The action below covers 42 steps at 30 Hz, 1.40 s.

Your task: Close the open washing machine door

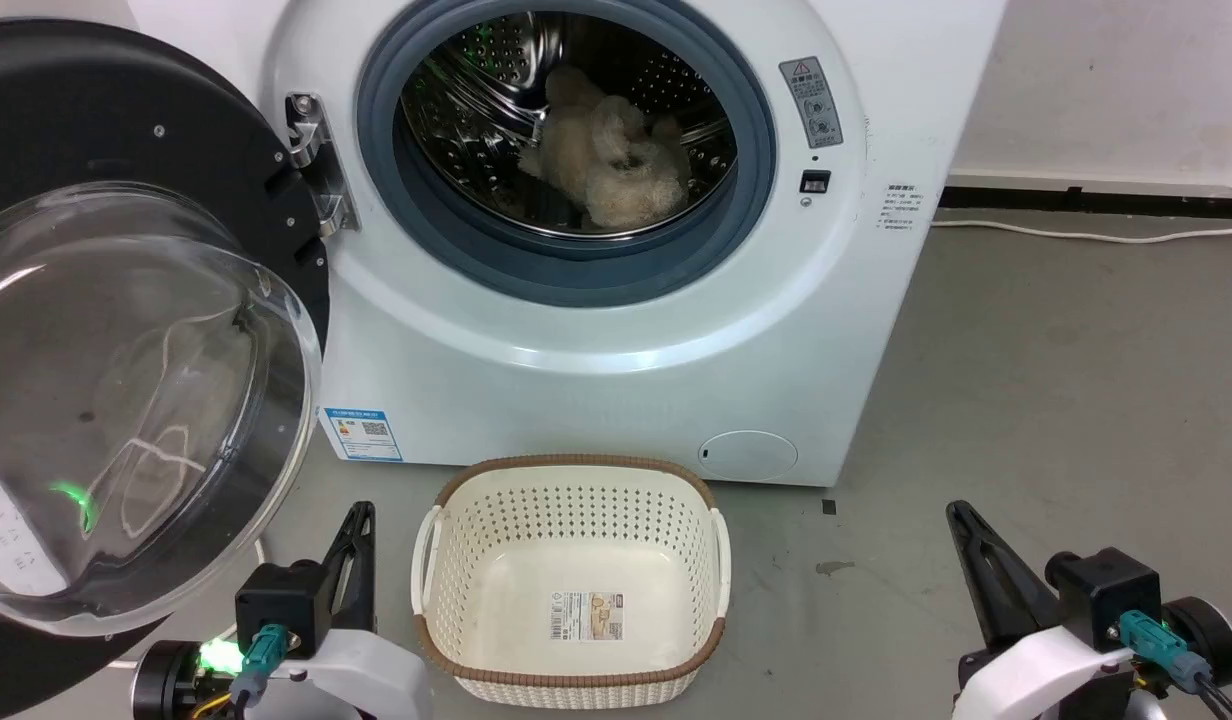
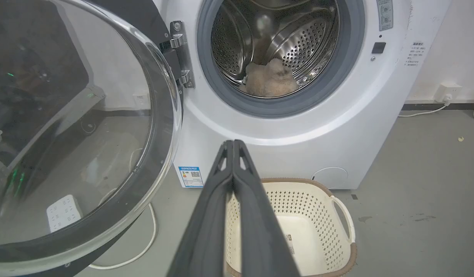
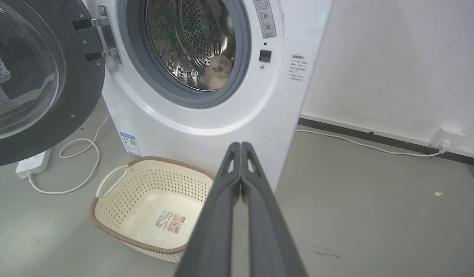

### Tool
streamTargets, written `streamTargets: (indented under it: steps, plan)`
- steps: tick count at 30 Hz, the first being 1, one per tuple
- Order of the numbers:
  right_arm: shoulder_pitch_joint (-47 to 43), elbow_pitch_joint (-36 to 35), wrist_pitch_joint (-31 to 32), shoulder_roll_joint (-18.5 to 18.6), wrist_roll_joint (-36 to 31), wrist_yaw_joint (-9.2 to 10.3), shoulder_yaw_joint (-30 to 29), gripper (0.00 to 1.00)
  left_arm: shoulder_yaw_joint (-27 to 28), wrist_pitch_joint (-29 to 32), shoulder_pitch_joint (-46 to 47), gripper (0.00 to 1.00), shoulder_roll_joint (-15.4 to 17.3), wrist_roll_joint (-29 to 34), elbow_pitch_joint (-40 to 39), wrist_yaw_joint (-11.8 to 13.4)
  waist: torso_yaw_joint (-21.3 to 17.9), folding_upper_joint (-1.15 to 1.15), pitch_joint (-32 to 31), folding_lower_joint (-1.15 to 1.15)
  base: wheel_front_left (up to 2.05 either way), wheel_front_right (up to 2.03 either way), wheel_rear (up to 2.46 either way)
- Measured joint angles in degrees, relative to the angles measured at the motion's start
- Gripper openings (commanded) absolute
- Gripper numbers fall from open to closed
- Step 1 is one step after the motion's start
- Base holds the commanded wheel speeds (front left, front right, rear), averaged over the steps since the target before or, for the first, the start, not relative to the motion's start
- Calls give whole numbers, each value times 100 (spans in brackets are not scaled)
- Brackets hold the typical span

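The white washing machine (image 1: 616,340) (image 2: 298,127) (image 3: 206,127) stands ahead with its steel drum open and a beige fluffy bundle (image 1: 606,160) lying inside. Its round black washing machine door (image 1: 126,380) (image 2: 71,127) (image 3: 33,77), with a bulging clear glass centre, hangs swung wide open on the left hinge. My left gripper (image 1: 362,510) (image 2: 233,143) sits low at the left, just right of the door's lower rim, shut and holding nothing. At the lower right my right gripper (image 1: 954,510) (image 3: 241,145) is also shut and holding nothing, well away from the door.
A cream perforated laundry basket (image 1: 571,510) (image 2: 337,207) (image 3: 117,181) stands empty on the grey floor in front of the machine, between my grippers. A white power strip (image 3: 31,164) and its cable (image 3: 83,154) lie under the door. A white wall (image 3: 394,69) runs along the right.
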State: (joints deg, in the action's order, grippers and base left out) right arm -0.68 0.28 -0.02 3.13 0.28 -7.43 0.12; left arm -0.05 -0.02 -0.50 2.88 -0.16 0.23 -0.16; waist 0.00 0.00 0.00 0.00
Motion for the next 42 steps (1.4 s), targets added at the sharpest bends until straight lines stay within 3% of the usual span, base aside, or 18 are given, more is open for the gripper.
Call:
streamTargets:
  steps: [9, 10, 27, 42]
  plan:
    - [0, 0, 0, 0, 0, 0, 0, 0, 0, 0, 0, 0, 0, 0, 0, 0, 0, 0, 0, 0, 0, 0, 0]
    - [-2, 2, 0, 1, 2, 0, 2, 100, -1, 0, -1, 100, 0, 0, 2, 0, 0, 0, 0, 0, 0, 0, 0]
    - [-15, 42, -132, 2, 71, 0, -49, 100, -108, -158, -1, 100, 4, 0, 5, 22, 91, 0, -18, 0, 0, 0, 0]
    - [-67, 97, -323, 1, 127, 0, 13, 100, -258, -325, -2, 100, 68, -1, 27, 57, 576, 0, -116, 0, 0, 0, 0]
